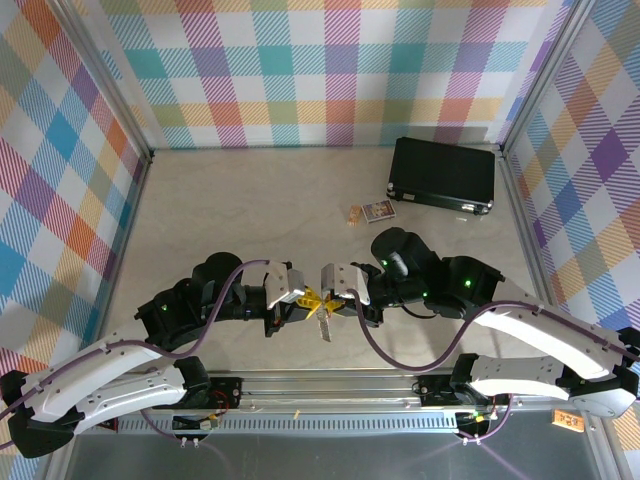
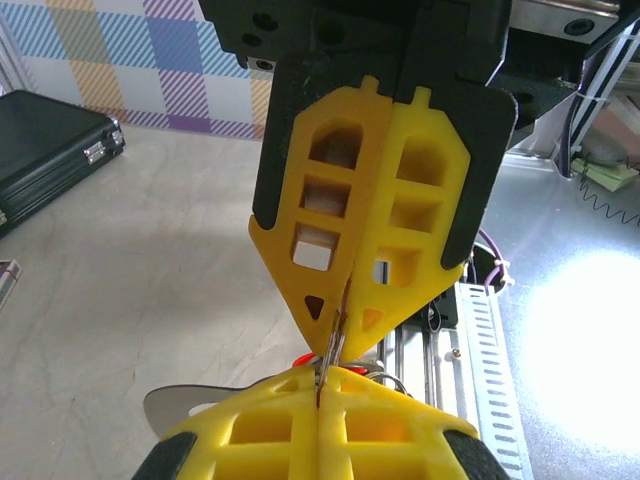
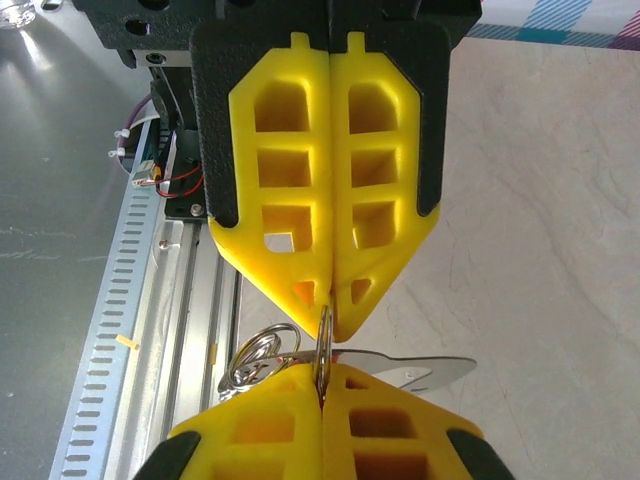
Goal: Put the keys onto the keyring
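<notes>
Both grippers meet tip to tip above the table's front edge. My left gripper (image 1: 300, 300) (image 2: 322, 385) and my right gripper (image 1: 338, 296) (image 3: 322, 385) are each shut on the same thin silver ring of the keyring (image 2: 335, 345) (image 3: 324, 345), which stands edge-on between them. More wire loops (image 3: 255, 352) and a flat silver metal piece (image 3: 425, 370) (image 2: 185, 405) hang from it. A sliver of the key's red tag (image 2: 303, 356) peeks out behind my left fingers; the rest of the tag is hidden. In the top view the metal hangs down below the tips (image 1: 324, 326).
A black case (image 1: 443, 173) (image 2: 45, 140) lies at the back right, with a small printed card (image 1: 378, 211) in front of it. The slotted aluminium rail (image 1: 340, 385) (image 3: 150, 300) runs along the near edge just under the grippers.
</notes>
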